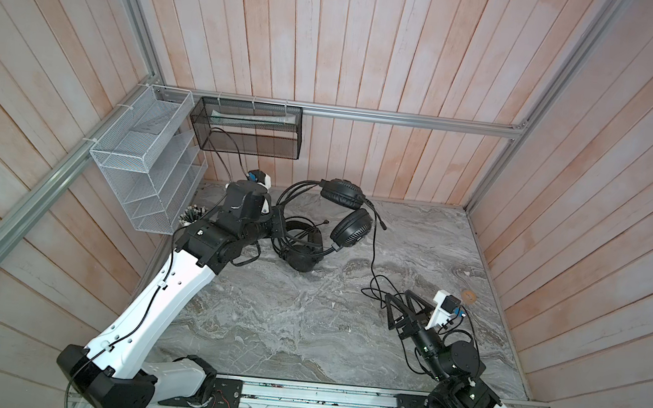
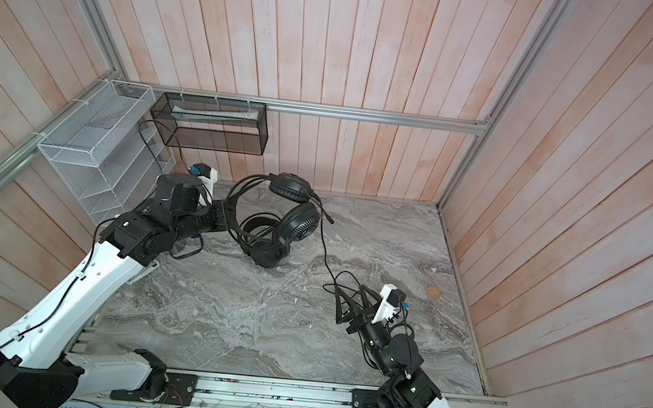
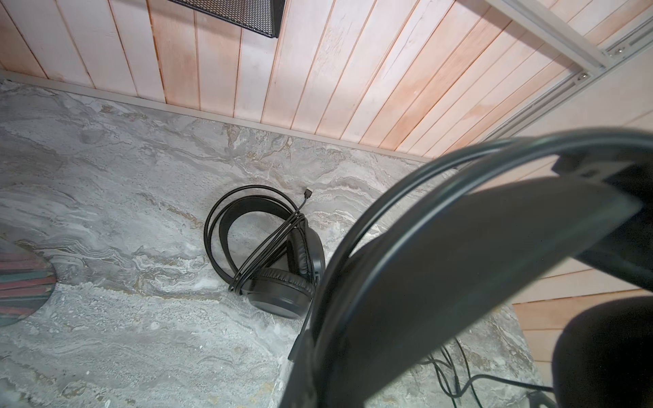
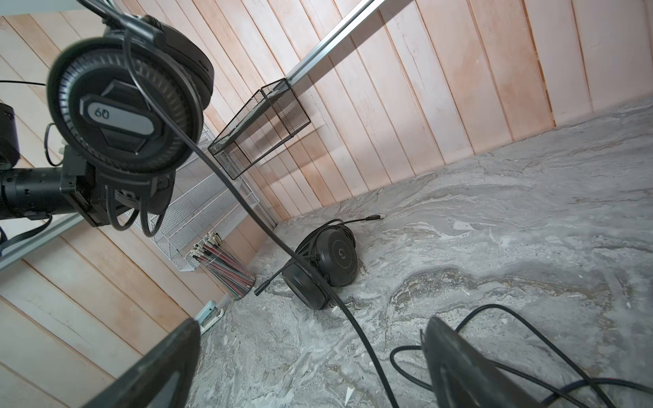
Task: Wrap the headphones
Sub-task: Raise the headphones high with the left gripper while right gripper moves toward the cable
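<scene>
My left gripper (image 1: 277, 224) is shut on the headband of the grille-backed headphones (image 1: 351, 229), holding them raised above the table. In the left wrist view the band (image 3: 459, 265) fills the near field and hides the jaws. Its thin black cable (image 1: 372, 260) drops to loose coils (image 4: 494, 353) on the marble. My right gripper (image 1: 398, 297) is open just above those coils, and the cable (image 4: 357, 328) passes untouched between its fingers (image 4: 169, 364). The smooth-cupped headphones (image 1: 302, 254) lie on the table, cable wound round them (image 3: 247, 247).
A white wire rack (image 1: 145, 163) and a black mesh basket (image 1: 249, 129) hang at the back left. A cup of pencils (image 4: 226, 268) stands in that corner. A small tan ring (image 1: 469, 296) lies on the table right of my right gripper. Wooden walls enclose three sides.
</scene>
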`<action>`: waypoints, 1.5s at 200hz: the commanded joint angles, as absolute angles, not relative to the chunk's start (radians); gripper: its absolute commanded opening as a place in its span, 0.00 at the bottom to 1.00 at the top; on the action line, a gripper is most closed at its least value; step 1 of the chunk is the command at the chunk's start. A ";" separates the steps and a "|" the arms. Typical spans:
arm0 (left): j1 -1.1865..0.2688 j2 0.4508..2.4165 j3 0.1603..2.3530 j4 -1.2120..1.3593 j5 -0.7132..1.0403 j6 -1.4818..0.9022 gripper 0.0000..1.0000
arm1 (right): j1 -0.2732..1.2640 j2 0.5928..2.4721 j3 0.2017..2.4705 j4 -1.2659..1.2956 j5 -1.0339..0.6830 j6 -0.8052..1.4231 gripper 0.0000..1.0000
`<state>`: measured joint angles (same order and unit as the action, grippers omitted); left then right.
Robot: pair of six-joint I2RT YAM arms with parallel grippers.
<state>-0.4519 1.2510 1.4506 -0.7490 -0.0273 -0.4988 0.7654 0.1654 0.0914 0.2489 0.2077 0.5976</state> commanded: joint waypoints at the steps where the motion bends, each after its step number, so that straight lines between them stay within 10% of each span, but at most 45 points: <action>1: -0.435 1.233 1.479 -0.655 0.043 -0.558 0.00 | 0.773 0.125 0.046 0.353 0.200 0.572 1.00; 102: -0.382 1.250 1.489 -0.676 0.131 -0.602 0.00 | 0.774 0.234 0.026 0.439 0.155 0.470 0.99; 182: -0.382 1.231 1.479 -0.671 0.167 -0.589 0.00 | 0.772 0.675 0.205 0.572 0.196 0.352 0.82; 239: -0.382 1.195 1.453 -0.665 0.177 -0.591 0.00 | 0.759 0.954 0.340 0.637 0.240 0.298 0.59; 300: -0.382 1.165 1.511 -0.645 0.116 -0.598 0.00 | 0.763 0.924 0.546 0.476 0.096 0.240 0.10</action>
